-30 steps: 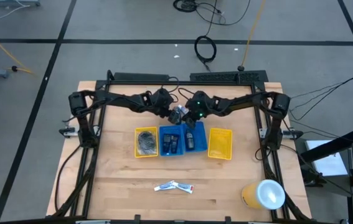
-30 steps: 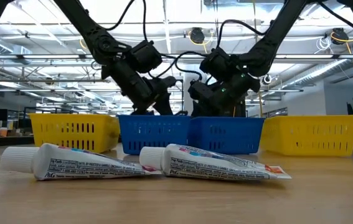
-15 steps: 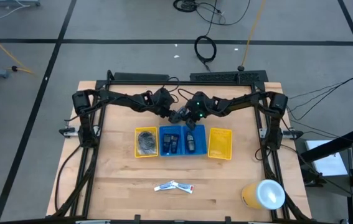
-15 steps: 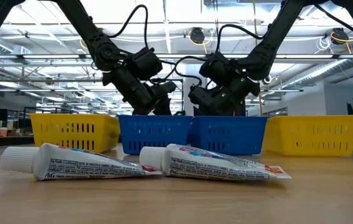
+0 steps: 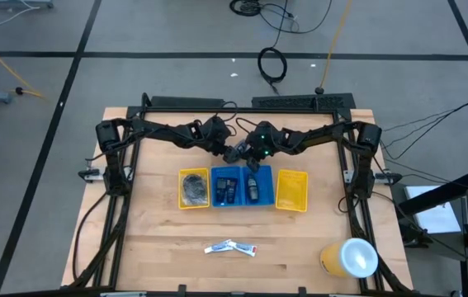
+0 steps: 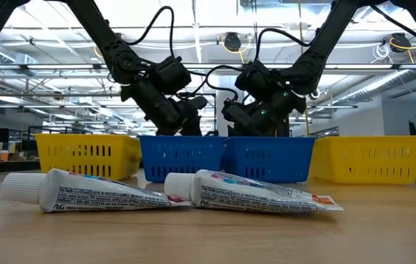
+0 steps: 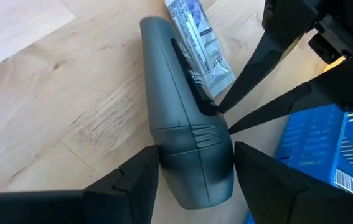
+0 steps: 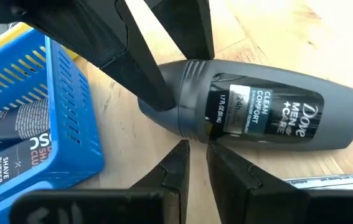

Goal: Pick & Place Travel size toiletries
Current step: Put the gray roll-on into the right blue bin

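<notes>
- Left gripper (image 7: 195,171) sits behind the row of trays near the table's far edge, at about 11 o'clock from the blue trays (image 5: 235,187) in the high view, its fingers (image 7: 136,180) clamped on the cap end of a dark grey deodorant bottle (image 8: 257,115)
- The bottle is held low over the wood table (image 5: 159,231) — whether it touches the wood cannot be told — with a small silver-and-blue sachet (image 7: 195,31) just beyond its far end
- Right gripper (image 8: 198,165) meets it from the 1 o'clock side, fingers nearly together, tips at the bottle's cap seam; whether they pinch it cannot be told
- Dark bottles (image 5: 225,190) lie in the blue trays, grey mesh pads (image 5: 193,188) in the left yellow tray (image 5: 181,202)
- Two white tubes (image 6: 252,192) lie side by side at 6 o'clock from the trays, near the front edge — well apart from both arms
</notes>
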You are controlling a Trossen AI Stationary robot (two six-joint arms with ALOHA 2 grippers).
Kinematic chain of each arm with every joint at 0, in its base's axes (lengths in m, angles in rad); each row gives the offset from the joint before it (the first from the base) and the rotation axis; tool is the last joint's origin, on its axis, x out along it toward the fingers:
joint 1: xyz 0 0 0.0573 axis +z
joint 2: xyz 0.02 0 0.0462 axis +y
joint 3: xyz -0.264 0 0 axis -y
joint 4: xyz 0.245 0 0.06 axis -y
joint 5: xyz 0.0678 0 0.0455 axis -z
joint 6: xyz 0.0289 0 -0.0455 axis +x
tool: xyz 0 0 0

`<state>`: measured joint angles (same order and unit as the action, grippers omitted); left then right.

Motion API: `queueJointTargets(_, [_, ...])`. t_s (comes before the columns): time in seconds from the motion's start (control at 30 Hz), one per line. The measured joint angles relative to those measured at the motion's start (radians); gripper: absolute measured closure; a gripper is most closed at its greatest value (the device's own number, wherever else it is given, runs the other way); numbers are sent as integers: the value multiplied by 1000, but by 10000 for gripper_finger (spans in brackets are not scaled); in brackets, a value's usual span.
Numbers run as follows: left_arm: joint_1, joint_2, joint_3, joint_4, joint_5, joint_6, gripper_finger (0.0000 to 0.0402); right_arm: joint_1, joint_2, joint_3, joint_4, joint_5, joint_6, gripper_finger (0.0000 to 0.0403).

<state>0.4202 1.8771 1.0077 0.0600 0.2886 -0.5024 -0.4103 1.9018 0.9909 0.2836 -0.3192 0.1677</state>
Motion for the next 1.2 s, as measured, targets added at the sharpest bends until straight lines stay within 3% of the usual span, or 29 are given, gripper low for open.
queueJointTargets(0.7, [7,19,0,29,49,23,200,8,-1,0,-1,1,-23,353])
queueJointTargets(1.03, [5,20,0,18,71,-1,127,13,-2,1,11,11,-26,353])
queueJointTargets(1.2, [-5,20,0,-3,86,-26,121,14,-3,2,10,15,-52,353])
